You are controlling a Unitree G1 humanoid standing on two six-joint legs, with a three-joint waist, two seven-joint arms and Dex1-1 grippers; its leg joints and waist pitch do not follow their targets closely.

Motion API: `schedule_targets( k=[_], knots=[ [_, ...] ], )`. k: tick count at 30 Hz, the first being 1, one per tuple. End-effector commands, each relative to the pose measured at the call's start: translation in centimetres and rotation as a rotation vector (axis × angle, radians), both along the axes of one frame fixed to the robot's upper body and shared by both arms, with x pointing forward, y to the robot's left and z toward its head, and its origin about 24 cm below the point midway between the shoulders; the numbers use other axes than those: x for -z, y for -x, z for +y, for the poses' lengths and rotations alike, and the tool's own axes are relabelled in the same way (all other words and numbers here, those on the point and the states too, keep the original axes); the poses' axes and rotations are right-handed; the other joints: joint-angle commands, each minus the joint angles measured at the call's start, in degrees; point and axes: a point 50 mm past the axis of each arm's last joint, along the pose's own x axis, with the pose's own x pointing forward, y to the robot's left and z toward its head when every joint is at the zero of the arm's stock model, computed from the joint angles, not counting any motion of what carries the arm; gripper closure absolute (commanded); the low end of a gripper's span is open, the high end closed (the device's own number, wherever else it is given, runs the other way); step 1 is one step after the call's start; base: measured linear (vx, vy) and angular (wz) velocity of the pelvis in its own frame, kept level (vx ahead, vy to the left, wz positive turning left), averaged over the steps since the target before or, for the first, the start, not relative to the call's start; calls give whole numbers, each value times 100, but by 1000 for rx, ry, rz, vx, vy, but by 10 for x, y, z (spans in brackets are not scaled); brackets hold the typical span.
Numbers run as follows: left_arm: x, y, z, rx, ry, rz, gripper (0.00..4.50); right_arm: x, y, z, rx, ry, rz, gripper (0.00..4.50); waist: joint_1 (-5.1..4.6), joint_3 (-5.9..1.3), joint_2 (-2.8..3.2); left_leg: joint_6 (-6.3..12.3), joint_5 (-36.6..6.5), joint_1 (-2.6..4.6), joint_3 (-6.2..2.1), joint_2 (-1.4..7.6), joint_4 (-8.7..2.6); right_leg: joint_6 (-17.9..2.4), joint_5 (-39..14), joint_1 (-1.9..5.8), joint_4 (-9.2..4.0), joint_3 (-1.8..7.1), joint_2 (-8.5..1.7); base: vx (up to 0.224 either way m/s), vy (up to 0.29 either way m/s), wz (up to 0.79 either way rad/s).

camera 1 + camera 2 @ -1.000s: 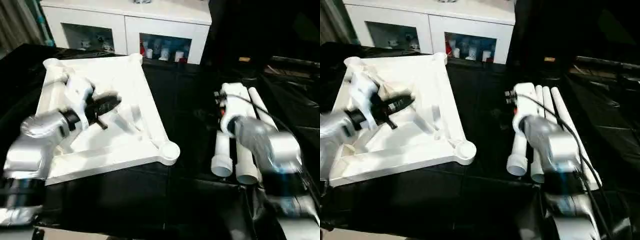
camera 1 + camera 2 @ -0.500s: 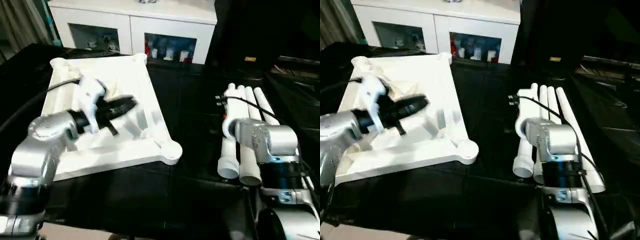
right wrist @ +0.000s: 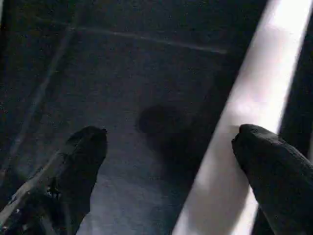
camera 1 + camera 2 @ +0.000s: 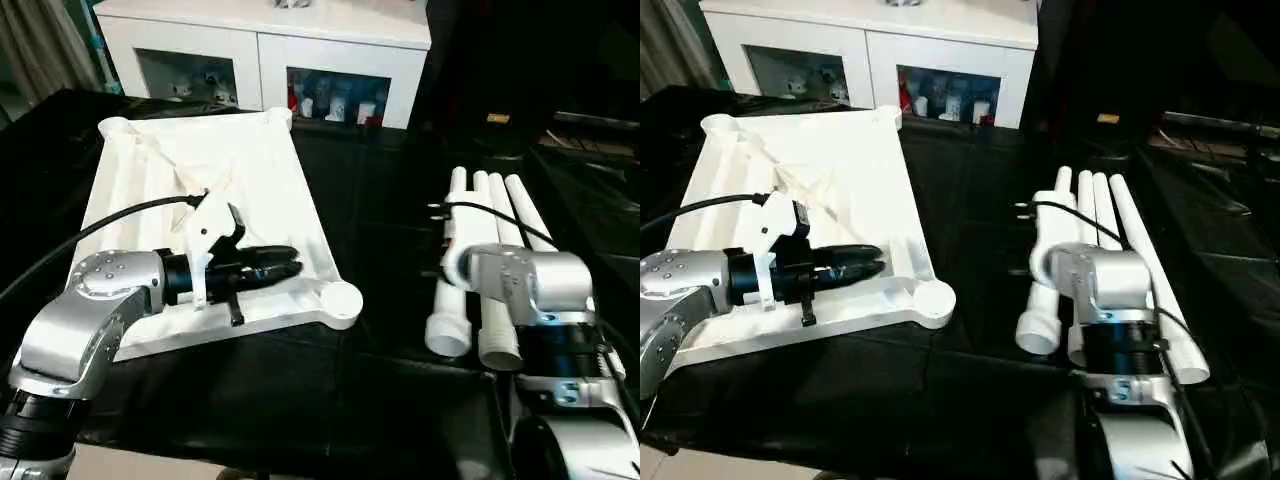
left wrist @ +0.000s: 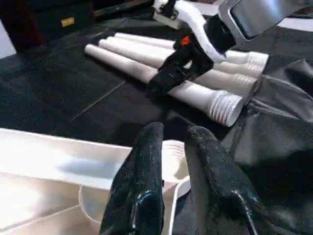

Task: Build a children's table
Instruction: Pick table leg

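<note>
The white table top [image 4: 250, 170] lies upside down on the left of the black table, ribs and round corner sockets facing up. My left gripper [image 4: 295, 266] is shut and empty, low over the top's near right part. It points at the near right corner socket [image 4: 342, 300], which the left wrist view shows just past the fingertips [image 5: 154, 132]. Several white tube legs [image 4: 520, 215] lie side by side on the right. My right gripper [image 3: 171, 142] hangs open over the black surface, with one leg [image 3: 244, 112] beside a finger. It also appears above the legs [image 5: 146, 68].
A white cabinet [image 4: 260, 50] with glass doors stands behind the table. The black cloth [image 4: 385, 220] shows bare between the table top and the legs. A black cable [image 4: 90, 235] arcs over my left forearm. My right forearm [image 4: 520, 285] covers the near ends of some of the legs.
My left gripper has swung toward the front right, from the middle of the table top to near its corner socket. The right arm has moved down a little.
</note>
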Motion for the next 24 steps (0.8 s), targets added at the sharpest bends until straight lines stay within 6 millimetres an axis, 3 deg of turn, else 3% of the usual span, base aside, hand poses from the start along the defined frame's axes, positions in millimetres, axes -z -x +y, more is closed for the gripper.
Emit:
schedule_targets(
  k=[1, 7, 11, 12, 17, 18, 20, 21, 22, 24],
  knots=[
    [-4, 0, 0, -4, -24, -26, 353, -5, -1, 8, -32, -53, -7, 0, -24, -422, 125, -478, -728, 164, -107, 300, -419, -1108, 221, 228, -373, 292, -421, 0, 0, 0],
    [-5, -1, 3, -17, -39, -41, 353, -34, -6, 25, -94, -159, -162, 0, -17, -431, 140, -466, -629, 163, -118, 304, -426, -1086, 417, 226, -347, 275, -413, 0, 0, 0],
    [-6, 0, 4, -22, -36, -38, 353, -48, -10, 22, -66, -172, -243, 0, 0, -423, 147, -536, -708, 175, -108, 299, -431, -1027, 287, 210, -356, 285, -413, 0, 0, 0],
    [-6, 0, 6, -25, -37, -39, 353, -50, -11, 10, -1, -124, -251, 0, 0, -426, 178, -575, -712, 180, -110, 295, -430, -1003, 299, 204, -356, 281, -404, 0, 0, 0],
    [-6, 0, 6, -22, -43, -41, 353, -30, -8, -1, 57, -51, -136, 0, -2, -431, 170, -646, -675, 157, -113, 270, -423, -997, 389, 233, -351, 278, -394, 0, 0, 0],
    [-5, -1, 5, -19, -47, -40, 353, -16, -5, -3, 72, -42, -68, 0, -4, -439, 179, -641, -688, 165, -112, 268, -413, -1002, 375, 234, -356, 283, -404, 0, 0, 0],
    [-4, -2, 5, -13, -55, -37, 353, -3, -3, -1, 70, -69, -15, 0, -6, -439, 176, -614, -725, 157, -114, 272, -412, -1044, 350, 242, -363, 284, -416, 0, 0, 0],
    [-4, -2, 3, -2, -51, -26, 353, 5, -3, 5, 53, -119, 5, 0, -4, -447, 215, -605, -732, 153, -119, 269, -401, -1079, 375, 242, -350, 284, -421, 0, 0, 0],
    [-4, -2, 3, 3, -48, -24, 353, 5, -5, 8, 46, -153, -10, 0, -20, -449, 182, -577, -686, 139, -123, 274, -407, -1110, 447, 261, -348, 277, -417, 0, 0, 0],
    [-4, -2, 1, 9, -44, -26, 353, 6, -8, 16, 47, -252, -1, 0, -35, -454, 192, -509, -647, 135, -120, 275, -397, -1153, 517, 261, -340, 281, -431, 0, 0, 0]
  ],
)
